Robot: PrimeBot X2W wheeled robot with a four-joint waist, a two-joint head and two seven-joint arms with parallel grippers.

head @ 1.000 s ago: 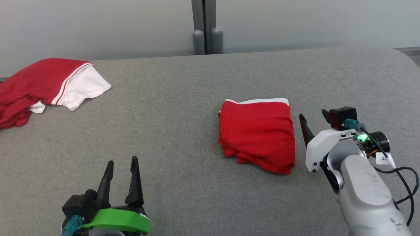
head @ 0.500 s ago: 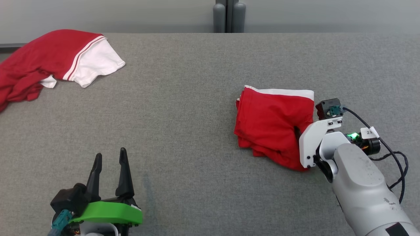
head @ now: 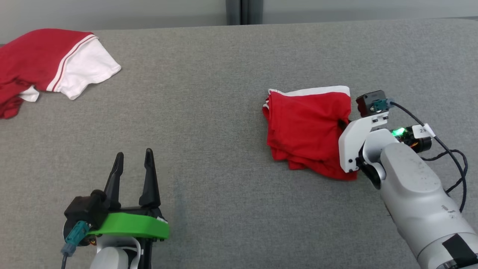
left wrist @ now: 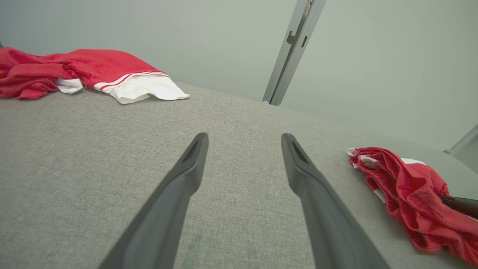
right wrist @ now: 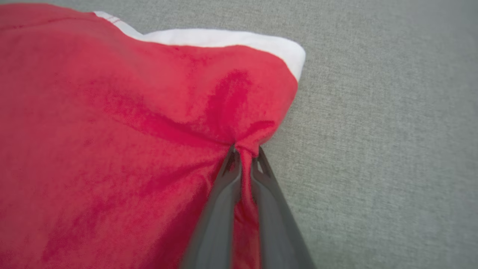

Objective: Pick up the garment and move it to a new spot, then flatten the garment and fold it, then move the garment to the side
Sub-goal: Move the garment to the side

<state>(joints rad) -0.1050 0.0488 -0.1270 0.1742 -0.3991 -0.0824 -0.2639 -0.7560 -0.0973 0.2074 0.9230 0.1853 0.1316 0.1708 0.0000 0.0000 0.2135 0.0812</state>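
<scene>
The folded red garment (head: 304, 129) with a white band along its far edge lies on the grey table (head: 209, 93), right of centre. My right gripper (head: 343, 123) is at the garment's right edge; in the right wrist view the right gripper (right wrist: 244, 151) is shut on a pinch of red cloth (right wrist: 149, 123) bunched between its fingers. My left gripper (head: 133, 164) stands open over bare table at the lower left, far from the garment; in the left wrist view the left gripper (left wrist: 243, 140) shows nothing between its fingers, with the garment (left wrist: 405, 190) to its right.
A second red and white garment (head: 48, 63) lies crumpled at the table's far left, also seen as the red and white garment (left wrist: 93, 73) in the left wrist view. A grey post (head: 243, 11) stands behind the table's far edge. A black cable (head: 452, 157) loops off my right wrist.
My right gripper moved left onto the folded garment's right edge and shut on the cloth, puckering it. The head camera tilted down. The left gripper stayed open in place.
</scene>
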